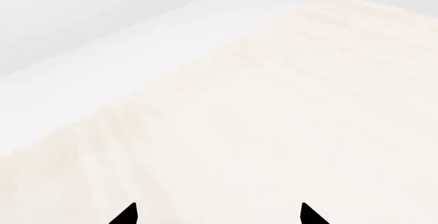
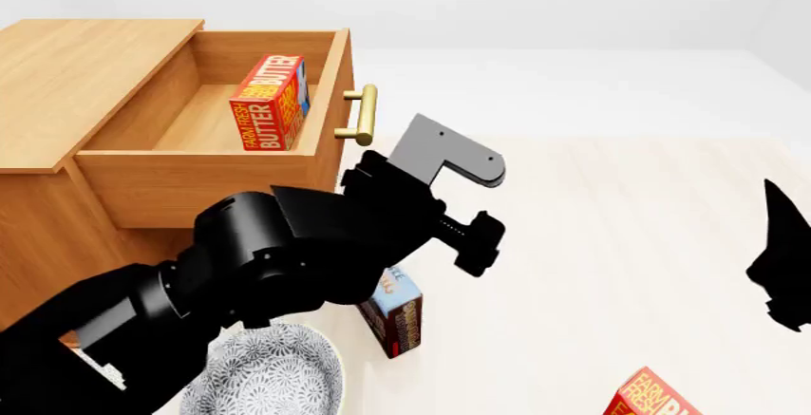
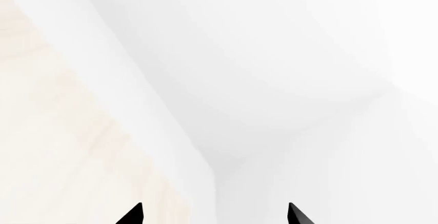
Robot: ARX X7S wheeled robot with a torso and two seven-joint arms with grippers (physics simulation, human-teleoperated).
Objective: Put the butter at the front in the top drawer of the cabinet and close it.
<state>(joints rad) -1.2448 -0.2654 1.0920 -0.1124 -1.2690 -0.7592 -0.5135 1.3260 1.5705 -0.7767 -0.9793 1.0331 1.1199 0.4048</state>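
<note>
We see the butter (image 2: 270,103) standing upright inside the top drawer (image 2: 209,163) of the cabinet (image 2: 76,83), and the drawer is pulled out; closing is what remains, in our judgement. Our left gripper (image 1: 217,215) sits just beside the drawer's handle (image 2: 363,116), fingers apart and empty; our right gripper (image 3: 213,215), well apart from the cabinet, likewise spread and empty. Risks: a skewed shove could jam the drawer; a hard one could topple the carton. We count 2 butter cartons, the second (image 2: 652,396) far from the cabinet; 1 pudding box (image 2: 395,312); 1 bowl (image 2: 273,377); 1 cabinet.
</note>
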